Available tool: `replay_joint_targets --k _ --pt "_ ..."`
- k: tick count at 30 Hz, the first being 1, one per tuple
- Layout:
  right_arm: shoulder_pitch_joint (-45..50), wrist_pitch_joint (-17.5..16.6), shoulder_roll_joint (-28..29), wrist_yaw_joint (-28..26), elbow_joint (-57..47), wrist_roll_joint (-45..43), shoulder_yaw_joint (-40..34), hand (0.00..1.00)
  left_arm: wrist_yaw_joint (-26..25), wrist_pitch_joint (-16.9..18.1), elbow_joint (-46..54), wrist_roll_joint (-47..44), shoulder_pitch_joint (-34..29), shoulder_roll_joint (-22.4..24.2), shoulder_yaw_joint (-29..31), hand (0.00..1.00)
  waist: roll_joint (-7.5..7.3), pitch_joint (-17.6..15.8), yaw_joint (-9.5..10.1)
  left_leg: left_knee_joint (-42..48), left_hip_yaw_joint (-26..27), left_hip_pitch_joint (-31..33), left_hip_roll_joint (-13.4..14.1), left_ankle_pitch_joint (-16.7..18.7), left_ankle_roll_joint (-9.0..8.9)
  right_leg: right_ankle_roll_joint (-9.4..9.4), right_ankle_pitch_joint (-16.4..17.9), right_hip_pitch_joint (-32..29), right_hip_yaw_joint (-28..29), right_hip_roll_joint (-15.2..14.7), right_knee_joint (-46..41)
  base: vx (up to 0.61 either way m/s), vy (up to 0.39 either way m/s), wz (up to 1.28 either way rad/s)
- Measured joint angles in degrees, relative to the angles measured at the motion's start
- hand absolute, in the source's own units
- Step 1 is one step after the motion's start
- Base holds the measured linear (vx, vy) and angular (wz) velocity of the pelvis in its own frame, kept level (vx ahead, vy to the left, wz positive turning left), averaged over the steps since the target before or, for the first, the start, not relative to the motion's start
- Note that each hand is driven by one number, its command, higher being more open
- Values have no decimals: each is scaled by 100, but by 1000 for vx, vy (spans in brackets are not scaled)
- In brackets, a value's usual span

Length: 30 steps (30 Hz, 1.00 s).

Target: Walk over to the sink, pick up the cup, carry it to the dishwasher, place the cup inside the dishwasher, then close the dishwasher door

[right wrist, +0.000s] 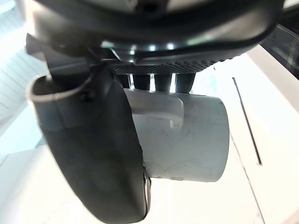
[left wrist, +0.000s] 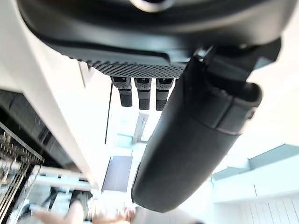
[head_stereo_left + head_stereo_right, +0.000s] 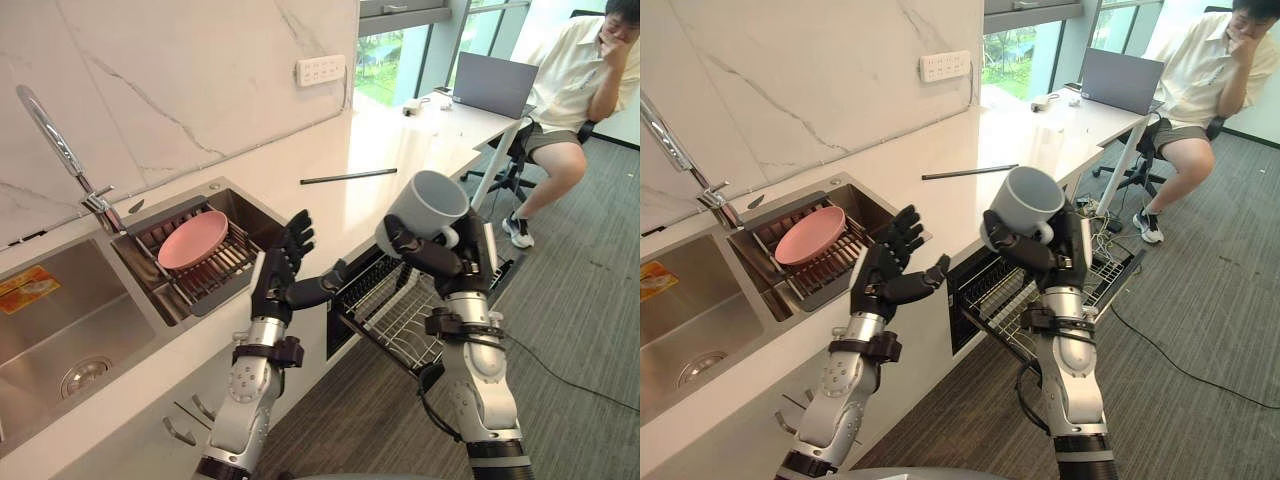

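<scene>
The right hand (image 3: 445,258) is raised at 3 o'clock of the left hand (image 3: 278,275), with its fingers and thumb clamped round the body of the grey cup (image 3: 430,205). The cup is clear of every surface, mouth tilted up and away, handle toward the palm. The left hand carries nothing and its fingers are straight and spread apart. At 6 o'clock of the cup, the dishwasher's wire rack (image 3: 390,310) stands pulled out from under the bench (image 3: 330,150). At 9 o'clock of the left hand lies the sink (image 3: 70,320), with a pink plate (image 3: 192,240) on a drainer. A person (image 3: 570,80) sits at 1 o'clock, well apart. Judged status: pick-up complete, carry nearly complete. Remaining: set the cup in the rack, then close the door.
</scene>
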<state>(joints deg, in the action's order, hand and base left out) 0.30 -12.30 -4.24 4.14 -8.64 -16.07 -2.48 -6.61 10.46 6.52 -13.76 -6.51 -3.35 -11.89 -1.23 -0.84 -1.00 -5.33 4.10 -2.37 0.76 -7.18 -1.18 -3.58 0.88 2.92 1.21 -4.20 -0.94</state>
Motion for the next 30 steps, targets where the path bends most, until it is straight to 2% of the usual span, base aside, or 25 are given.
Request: replay_joint_targets --k 3,8,12,15,23,30 --pt "165 -5 0 1 -4 0 -222 30 84 19 99 -102 -278 -8 64 90 -15 -9 4 -1 -1 3 0 1 0 -24 16 -2 -2 -12 9 0 0 0" --pt "521 -4 -1 -83 63 12 -428 30 575 17 90 -325 -740 -8 11 90 -32 -21 -3 -2 -13 49 -3 6 -2 -65 44 -35 -21 -33 26 -2 -1 1" --pt "756 3 -7 -139 372 132 -734 30 936 -3 -73 -445 -1139 -39 11 90 -43 -28 -10 -2 -28 113 -6 12 -10 -71 48 -85 -42 -38 29 0 -2 2" --pt "898 58 -62 -163 880 287 -917 30 1191 -34 -557 -484 -1382 -119 10 90 -43 -28 -9 -2 -43 153 -6 9 -6 -75 51 -108 -70 -61 39 6 0 3" --pt "949 149 -232 -165 1892 501 -971 30 1410 -160 -1641 -412 -1512 -420 -34 90 -33 -50 -16 1 -163 239 -23 14 -11 -79 53 -112 -181 -77 82 8 -5 7" --pt "757 243 -478 -145 2423 727 -957 30 1266 -184 -2823 225 -1465 -472 501 90 2 -325 -7 8 -202 334 -67 32 2 -112 79 -182 -229 -117 89 -2 3 4"
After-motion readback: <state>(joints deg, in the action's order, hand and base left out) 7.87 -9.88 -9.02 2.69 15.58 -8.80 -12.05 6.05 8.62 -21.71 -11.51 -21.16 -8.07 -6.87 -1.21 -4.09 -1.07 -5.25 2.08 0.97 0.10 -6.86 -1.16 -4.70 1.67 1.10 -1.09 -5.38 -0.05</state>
